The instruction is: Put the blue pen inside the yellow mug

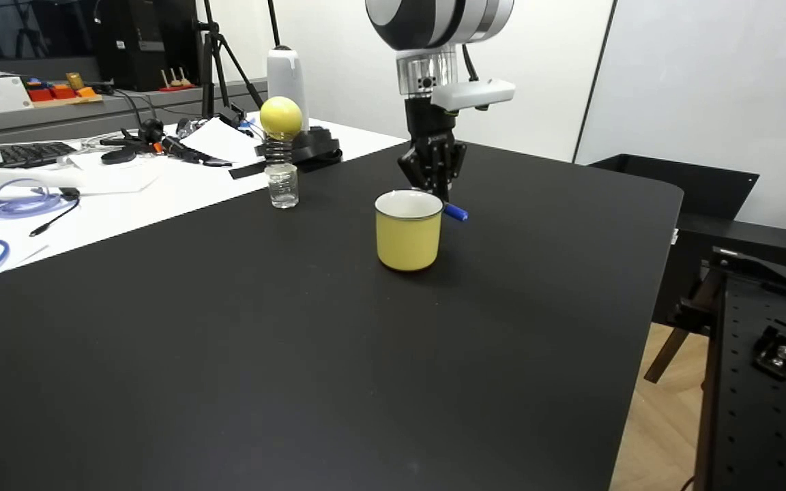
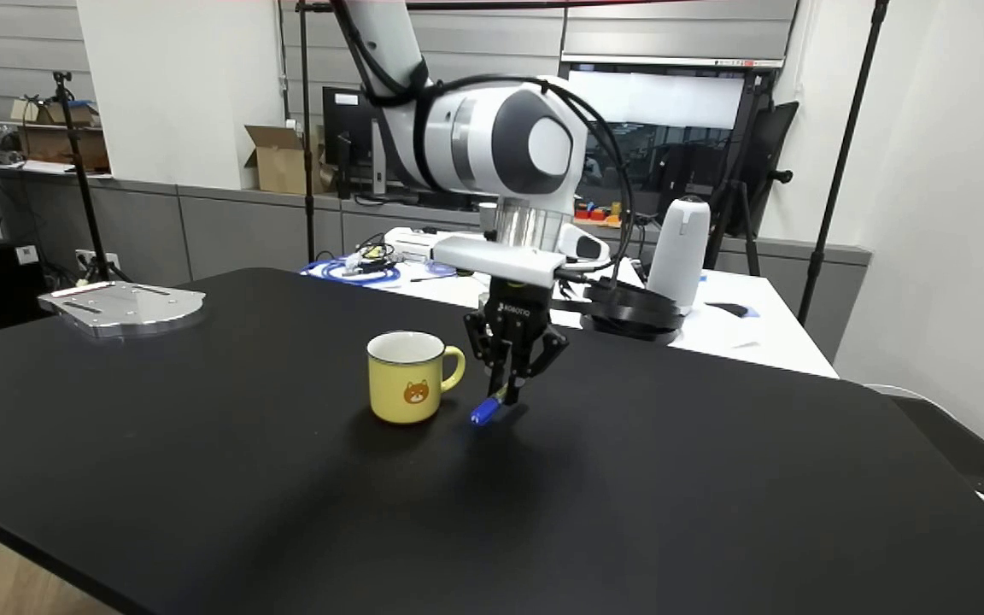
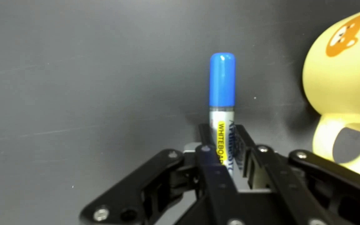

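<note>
1. the robotiq gripper (image 3: 222,134) pointed down over the black bench (image 2: 697,478), its fingers (image 3: 245,140) clamped on the white barrel of a blue-capped whiteboard marker (image 3: 222,81).
2. the blue cap stuck out past the fingertips, and part of a yellow label showed between them.
3. the marker was outside the yellow mug (image 2: 398,380), just beside it on the handle side; i could not tell whether it touched the bench.
4. the mug stood upright on the bench, white inside with a dark rim line, and bore an orange animal face; its handle showed in an exterior view and in the wrist view.
5. in an exterior view, a clear bottle (image 1: 282,185) topped by a yellow ball (image 1: 281,117) stood on the bench, well apart from the mug.
6. beyond the bench's edge, a white table (image 1: 110,215) carried a black keyboard (image 1: 31,154) and a coil of blue cable (image 1: 1,249).
</note>
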Action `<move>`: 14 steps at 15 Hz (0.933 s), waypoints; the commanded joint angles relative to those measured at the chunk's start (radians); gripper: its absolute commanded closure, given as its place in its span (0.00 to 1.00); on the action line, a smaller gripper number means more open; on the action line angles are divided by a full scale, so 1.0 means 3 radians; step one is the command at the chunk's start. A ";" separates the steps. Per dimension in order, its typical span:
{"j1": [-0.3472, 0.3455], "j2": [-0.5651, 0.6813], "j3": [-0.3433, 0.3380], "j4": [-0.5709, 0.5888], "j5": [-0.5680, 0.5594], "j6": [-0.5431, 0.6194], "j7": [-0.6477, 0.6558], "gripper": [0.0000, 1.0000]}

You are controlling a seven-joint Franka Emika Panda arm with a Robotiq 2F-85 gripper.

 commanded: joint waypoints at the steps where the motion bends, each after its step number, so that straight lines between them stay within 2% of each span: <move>1: 0.0194 -0.0350 -0.0097 -0.0044 -0.0280 -0.0339 0.0287 0.95; 3: 0.0175 -0.0501 0.0010 0.0000 -0.0202 -0.0704 0.0202 0.95; 8: 0.0256 -0.0733 0.0112 0.0176 -0.0158 -0.1509 0.0145 0.95; 14: 0.0120 -0.0523 0.0266 0.0604 0.0272 -0.2361 -0.0493 0.95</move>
